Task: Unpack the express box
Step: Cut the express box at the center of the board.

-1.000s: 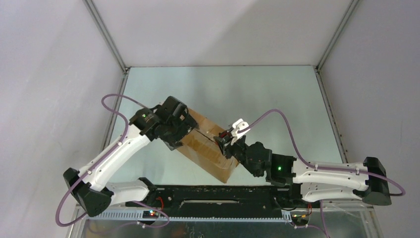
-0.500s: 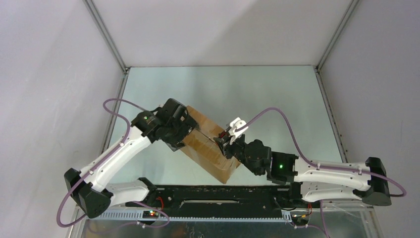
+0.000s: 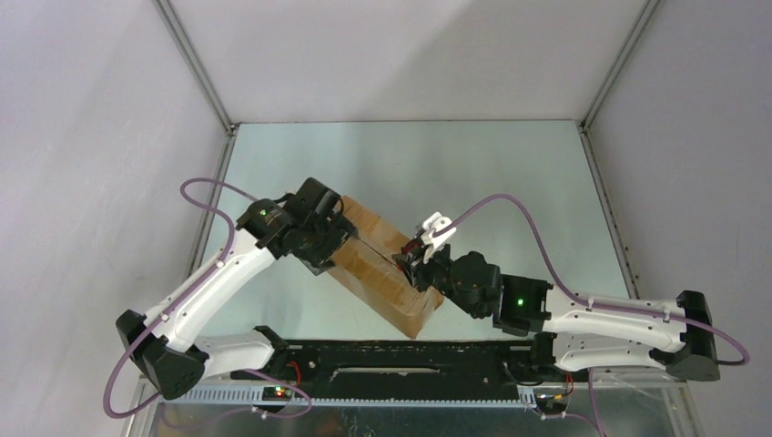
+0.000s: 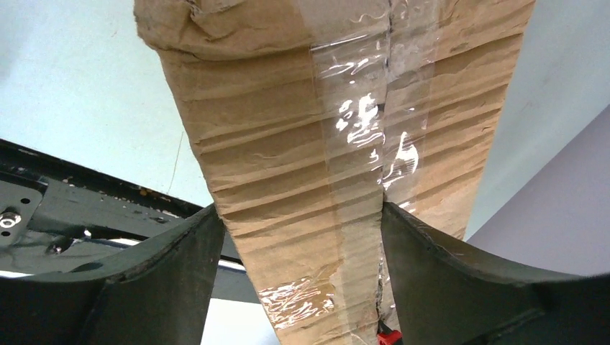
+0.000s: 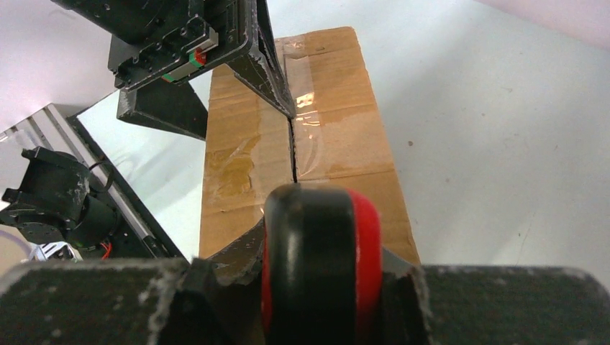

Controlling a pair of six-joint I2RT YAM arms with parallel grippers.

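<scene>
Box position: express box (image 3: 382, 278) lies slantwise on the table (image 3: 473, 173), near the middle, one end pointing far-left and the other near-right, between the two arms.
Left pincer: left gripper (image 4: 300, 210) is over the far-left end of the box. Its fingers (image 4: 180, 273) are spread wide, one against the near-left side wall, the other at the centre seam, so it looks like a steadying clamp on the carton.
Right pincer: right gripper (image 3: 417, 261) is over the near-right part of the lid, clamped on the utility knife (image 5: 316, 266), whose red-and-black handle fills the gap between its fingers.
Lid state: flaps are down. Clear tape (image 5: 313, 122) runs along the centre seam (image 5: 293, 144), and a dark slit already shows along part of that seam.
Blade: hidden under the handle in the right wrist view, so I cannot tell if it touches the tape.
Step in hand: judged to be slitting the tape while the other arm pins the box.
Next move: probably a straight draw of the knife along the seam toward the near-right end. It wants shallow depth, a firm hold on the carton, and a path away from the left fingers.
Risk: box twisting under the pull, or the blade wandering off the seam.
</scene>
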